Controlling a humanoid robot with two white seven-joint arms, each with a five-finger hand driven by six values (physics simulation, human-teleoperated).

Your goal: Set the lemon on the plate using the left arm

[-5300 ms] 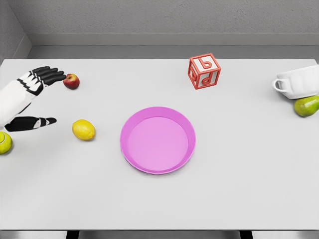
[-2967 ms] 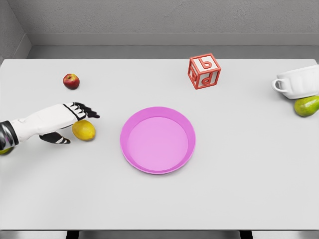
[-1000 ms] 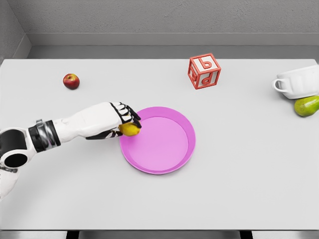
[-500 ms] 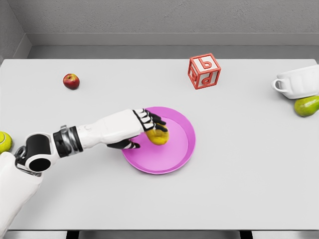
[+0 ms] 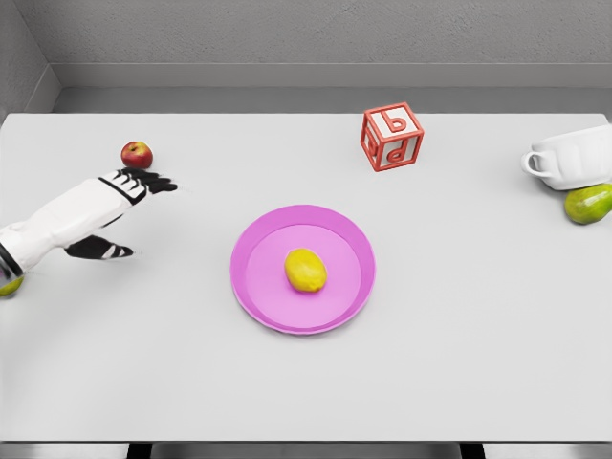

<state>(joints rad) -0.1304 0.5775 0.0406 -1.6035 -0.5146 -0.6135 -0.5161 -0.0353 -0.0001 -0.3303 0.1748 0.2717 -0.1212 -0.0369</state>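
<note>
Lemon (image 5: 306, 271) lay in plate (image 5: 253, 287), centre. Left robot hand (image 5: 107, 215) far left, fingers spread, empty. Lemon likely light, firm, rollable; grip across middle.

I see a white table (image 5: 306, 382) with a pink plate (image 5: 251, 244) near its middle. An apple (image 5: 137, 155) sits at the far left, a lettered block (image 5: 392, 136) stands toward the back, right of centre. At the right edge a white cup (image 5: 574, 158) rests just beside a green pear (image 5: 587, 204). A yellow-green ball (image 5: 10, 286) peeks in at the left edge.
</note>
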